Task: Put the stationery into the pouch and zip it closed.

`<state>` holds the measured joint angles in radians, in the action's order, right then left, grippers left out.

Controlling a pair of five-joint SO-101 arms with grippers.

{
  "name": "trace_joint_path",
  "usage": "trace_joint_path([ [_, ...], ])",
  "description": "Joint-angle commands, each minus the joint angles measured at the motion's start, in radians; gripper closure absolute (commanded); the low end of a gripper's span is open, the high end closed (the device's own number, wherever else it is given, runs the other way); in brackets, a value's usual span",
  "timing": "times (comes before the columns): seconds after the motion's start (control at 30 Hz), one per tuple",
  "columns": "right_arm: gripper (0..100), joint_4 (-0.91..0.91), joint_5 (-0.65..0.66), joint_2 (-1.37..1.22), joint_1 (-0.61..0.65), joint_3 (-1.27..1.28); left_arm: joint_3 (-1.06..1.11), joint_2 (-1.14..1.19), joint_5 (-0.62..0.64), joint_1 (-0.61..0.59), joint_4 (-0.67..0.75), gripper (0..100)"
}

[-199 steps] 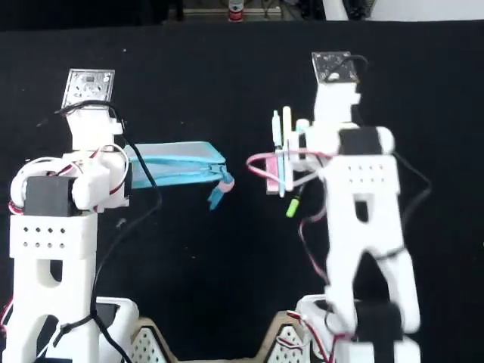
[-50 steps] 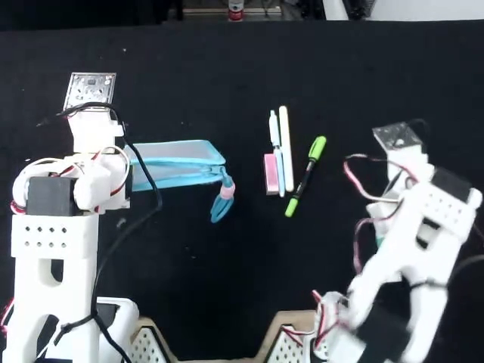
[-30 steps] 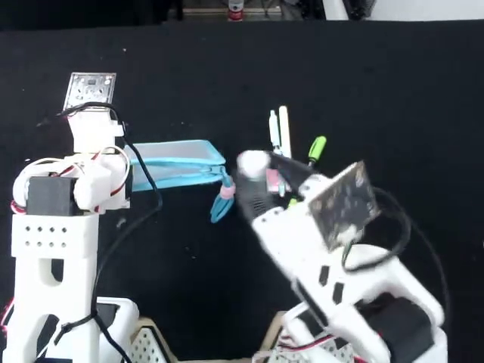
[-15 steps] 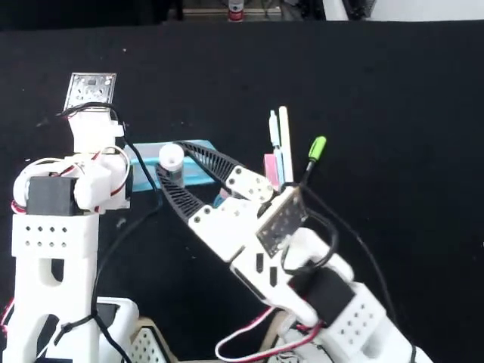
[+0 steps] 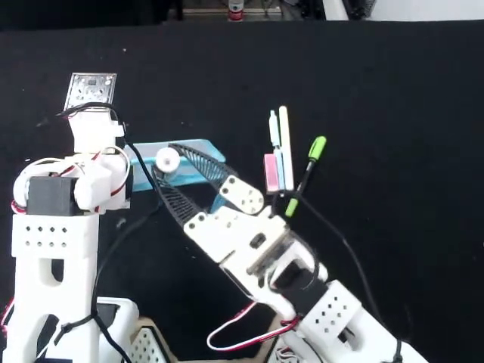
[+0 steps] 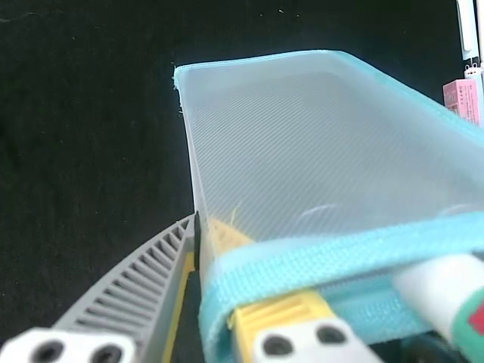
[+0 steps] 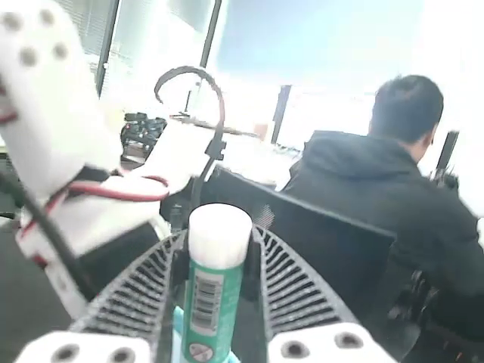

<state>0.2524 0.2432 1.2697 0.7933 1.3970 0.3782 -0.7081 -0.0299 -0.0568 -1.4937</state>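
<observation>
The counter (image 5: 393, 91) is flat black all over. The pouch (image 6: 318, 144) is pale turquoise, its wall a see-through fine mesh, edged with a solid turquoise band. At three o'clock from it lie a pink eraser (image 5: 271, 175), a pale blue pen (image 5: 275, 138), a white pen (image 5: 285, 140) and a highlighter (image 5: 306, 172) with a black barrel and lime green ends. The glue stick (image 7: 215, 302) is green with a white cap and a black-barred white label. The right pincer (image 5: 164, 159) has black ribbed fingers. The left pincer (image 6: 206, 227) shows one ribbed grey finger and one yellow. The left arm (image 5: 53, 227) and right arm (image 5: 318, 310) are white with black motor blocks and red-and-white wires (image 5: 231, 336).
</observation>
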Motion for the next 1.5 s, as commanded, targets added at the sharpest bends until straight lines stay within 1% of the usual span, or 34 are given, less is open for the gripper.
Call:
trace_joint_path([
  [0.0,98.8,0.087,0.08,0.005,-0.026,0.042,0.01,0.002,0.009,0.004,0.005,97],
  [0.1,98.8,0.1,0.117,0.005,-0.026,0.087,0.01,0.002,0.009,0.004,0.005,97],
  [0.3,98.6,0.075,0.114,0.005,-0.026,0.097,0.01,0.002,0.009,0.004,0.005,97],
  [0.37,98.6,-0.003,0.114,0.005,-0.025,0.068,0.01,0.002,0.009,0.004,0.005,97],
  [0.47,98.5,-0.198,0.106,0.005,-0.023,-0.021,0.01,0.002,0.009,0.004,0.005,97],
  [0.53,97.1,-0.302,0.052,0.005,-0.023,-0.084,0.01,0.002,0.009,0.004,0.005,97],
  [0.57,94.6,-0.348,0.018,0.005,-0.021,-0.113,0.01,0.002,0.009,0.004,0.005,97],
  [0.67,82.9,-0.485,-0.08,0.005,-0.021,-0.189,0.01,0.002,0.009,0.004,0.005,97],
  [0.73,78.2,-0.578,-0.129,0.005,-0.021,-0.236,0.01,0.002,0.009,0.004,0.005,97],
  [0.87,80.1,-0.709,-0.147,0.005,-0.02,-0.317,0.01,0.002,0.009,0.004,0.005,97],
  [1.03,83.5,-0.753,-0.147,0.019,-0.025,-0.409,0.01,0.002,0.009,0.004,0.005,97],
  [1.1,86.2,-0.801,-0.146,0.038,-0.031,-0.472,0.01,0.002,0.009,0.004,0.005,97],
  [1.2,90.8,-0.898,-0.091,0.068,-0.106,-0.529,0.019,0.002,0.009,0.004,0.006,97],
  [1.3,91.4,-0.98,-0.052,0.093,-0.258,-0.521,0.022,0.002,0.009,0.004,0.008,97],
  [1.37,89.9,-1.042,-0.064,0.11,-0.374,-0.496,0.024,0.002,0.008,0.004,0.006,97],
  [1.47,86.8,-1.096,-0.141,0.111,-0.503,-0.407,0.024,0.002,0.008,0.004,0.005,97],
])
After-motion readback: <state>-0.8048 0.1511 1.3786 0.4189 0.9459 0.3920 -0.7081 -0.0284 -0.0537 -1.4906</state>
